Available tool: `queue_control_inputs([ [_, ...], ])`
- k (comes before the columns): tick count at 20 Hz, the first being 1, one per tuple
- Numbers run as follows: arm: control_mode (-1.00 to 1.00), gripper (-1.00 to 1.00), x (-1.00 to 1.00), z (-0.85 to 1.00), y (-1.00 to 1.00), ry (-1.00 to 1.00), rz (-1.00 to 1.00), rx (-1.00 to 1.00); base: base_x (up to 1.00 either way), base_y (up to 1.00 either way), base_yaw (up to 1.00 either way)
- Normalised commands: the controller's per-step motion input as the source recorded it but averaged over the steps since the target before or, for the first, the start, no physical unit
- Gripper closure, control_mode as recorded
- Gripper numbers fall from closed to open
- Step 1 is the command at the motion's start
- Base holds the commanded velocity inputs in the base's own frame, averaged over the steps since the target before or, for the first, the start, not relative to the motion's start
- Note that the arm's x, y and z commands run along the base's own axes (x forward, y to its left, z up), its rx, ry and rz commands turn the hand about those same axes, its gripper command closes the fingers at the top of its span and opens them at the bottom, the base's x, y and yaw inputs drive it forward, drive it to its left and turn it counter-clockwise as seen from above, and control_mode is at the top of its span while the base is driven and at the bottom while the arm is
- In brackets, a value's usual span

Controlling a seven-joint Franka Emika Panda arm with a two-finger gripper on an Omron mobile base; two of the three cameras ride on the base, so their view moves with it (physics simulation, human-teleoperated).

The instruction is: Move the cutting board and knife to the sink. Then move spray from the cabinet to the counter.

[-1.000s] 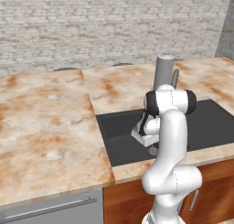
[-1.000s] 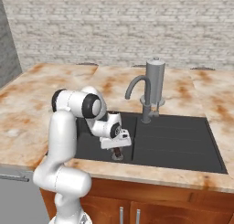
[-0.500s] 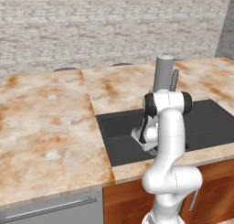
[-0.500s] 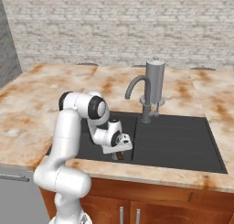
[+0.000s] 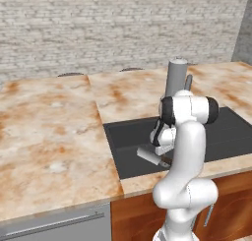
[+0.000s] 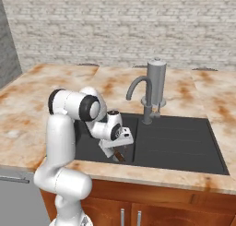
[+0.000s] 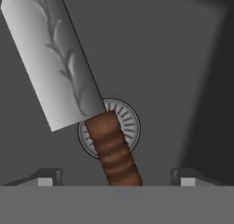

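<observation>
Slightly higher in the sink (image 6: pixel 184 142) than a second ago, the gripper (image 7: pixel 116 177) has let its jaws spring wide, fingertips (image 7: pixel 45 176) well apart on either side of the knife (image 7: pixel 77 95). That knife now lies loose on the basin floor, its brown handle across the drain (image 7: pixel 129 125), so this delivery looks done. From the left side I can make out the grey blade by the arm. I cannot see the cutting board, and the spray and cabinet are elsewhere.
</observation>
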Motion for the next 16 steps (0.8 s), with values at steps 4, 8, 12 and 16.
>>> queue_control_inputs([
  [4, -1.00, -1.00, -0.12, 0.89, 0.01, 0.00, 0.00, 0.00, 0.00, 0.00, 0.00],
  [8, -1.00, -1.00, -0.07, 0.89, 0.06, 0.00, 0.00, 0.00, 0.00, 0.00, 0.00],
  [12, -1.00, -1.00, -0.31, 0.98, 0.21, 0.00, 0.00, 0.00, 0.00, 0.00, 0.00],
  [16, -1.00, -1.00, -0.43, 0.68, 0.50, 0.00, -0.03, 0.00, 0.00, 0.00, 0.00],
])
